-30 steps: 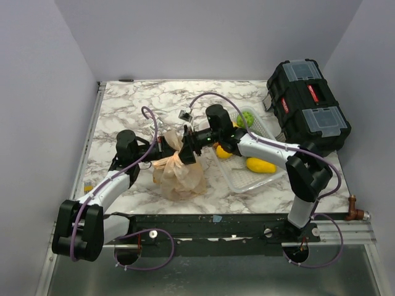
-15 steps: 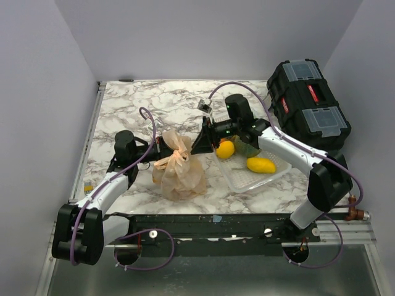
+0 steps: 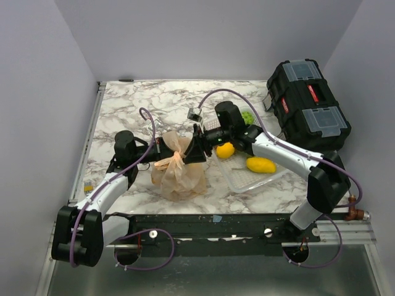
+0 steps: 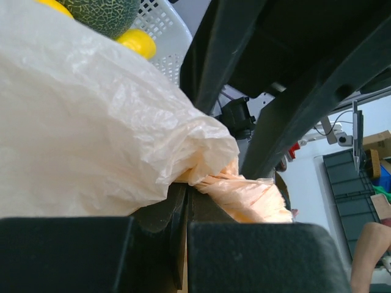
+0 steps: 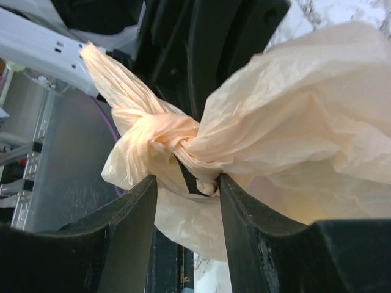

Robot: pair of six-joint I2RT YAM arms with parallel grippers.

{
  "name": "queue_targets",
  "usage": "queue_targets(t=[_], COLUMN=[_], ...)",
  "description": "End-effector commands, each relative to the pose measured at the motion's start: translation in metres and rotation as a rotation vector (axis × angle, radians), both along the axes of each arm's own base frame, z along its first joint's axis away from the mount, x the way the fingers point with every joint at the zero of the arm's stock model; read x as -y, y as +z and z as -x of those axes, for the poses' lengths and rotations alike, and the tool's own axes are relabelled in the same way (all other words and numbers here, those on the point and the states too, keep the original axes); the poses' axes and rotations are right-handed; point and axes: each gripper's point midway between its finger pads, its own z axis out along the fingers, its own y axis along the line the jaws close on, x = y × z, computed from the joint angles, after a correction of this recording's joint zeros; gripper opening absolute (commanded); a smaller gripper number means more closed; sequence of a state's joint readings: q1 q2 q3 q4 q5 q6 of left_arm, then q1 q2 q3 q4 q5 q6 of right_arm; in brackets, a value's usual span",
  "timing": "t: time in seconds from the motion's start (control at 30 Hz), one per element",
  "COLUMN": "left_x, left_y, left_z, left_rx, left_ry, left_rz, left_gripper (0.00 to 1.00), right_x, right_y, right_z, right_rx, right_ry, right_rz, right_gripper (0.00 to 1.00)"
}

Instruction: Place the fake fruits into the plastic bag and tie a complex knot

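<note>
The pale-orange plastic bag [image 3: 180,176] sits bulging on the marble table between the arms. Its handle strips are twisted into a knot [image 3: 176,156] at the neck, which shows clearly in the right wrist view [image 5: 160,138]. My left gripper [image 3: 164,144] is shut and pinches a bag strip [image 4: 244,195] between its jaws [image 4: 186,190]. My right gripper [image 3: 194,150] is open. Its fingers [image 5: 131,213] straddle the bag neck just below the knot, and bag plastic [image 5: 293,140] lies against the right finger.
A white lattice basket [image 3: 270,176] to the right of the bag holds a yellow lemon [image 3: 225,150], a yellow mango [image 3: 260,164] and a green fruit [image 3: 247,116]. A black toolbox [image 3: 308,105] stands at the back right.
The right gripper pulled back from the bag toward the basket, then returned to the bag's neck with its jaws open. The left gripper kept its hold.
</note>
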State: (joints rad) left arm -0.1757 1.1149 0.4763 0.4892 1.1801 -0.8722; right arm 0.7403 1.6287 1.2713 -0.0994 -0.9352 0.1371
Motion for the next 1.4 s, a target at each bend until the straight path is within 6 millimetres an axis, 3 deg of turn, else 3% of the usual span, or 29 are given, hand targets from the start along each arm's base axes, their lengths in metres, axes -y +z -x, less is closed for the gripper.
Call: queue_targets(t=[0.0,0.1,0.2,0.47,0.73,0.9,1.1,1.23,1.37], left_x=[-0.001,-0.001,0.0,0.008,0.029,0.033,0.017,0.016,0.015], left_y=[0.023,0.028,0.03,0.009,0.028,0.029,0.029,0.048,0.059], left_z=[0.002,0.006,0.008,0.013,0.021,0.022,0.017,0.02,0.022], left_rx=[0.046,0.039,0.031,-0.016,0.02,0.015,0.013,0.046,0.054], left_ry=[0.005,0.003,-0.002,-0.036,-0.132,-0.147,-0.09,-0.099,-0.108], left_rz=[0.034,0.047,0.062,0.036,0.084,0.091,0.091,0.132,0.15], left_gripper=[0.0,0.0,0.0,0.0,0.0,0.0,0.0,0.0,0.0], right_x=[0.004,0.004,-0.004,-0.029,-0.054,-0.062,-0.048,-0.036,-0.035], right_y=[-0.033,-0.036,-0.028,0.003,-0.004,-0.001,-0.006,-0.023,-0.024], right_z=[0.005,0.008,0.011,0.015,0.028,0.023,0.029,0.037,0.04], right_rx=[-0.011,-0.026,-0.032,-0.017,-0.01,-0.02,-0.009,-0.032,-0.038], right_ry=[0.007,0.028,0.051,0.105,0.14,0.128,0.12,0.12,0.131], right_rz=[0.062,0.06,0.023,-0.079,-0.101,-0.12,-0.08,-0.05,-0.06], right_gripper=[0.52,0.56,0.61,0.64,0.64,0.66,0.7,0.7,0.7])
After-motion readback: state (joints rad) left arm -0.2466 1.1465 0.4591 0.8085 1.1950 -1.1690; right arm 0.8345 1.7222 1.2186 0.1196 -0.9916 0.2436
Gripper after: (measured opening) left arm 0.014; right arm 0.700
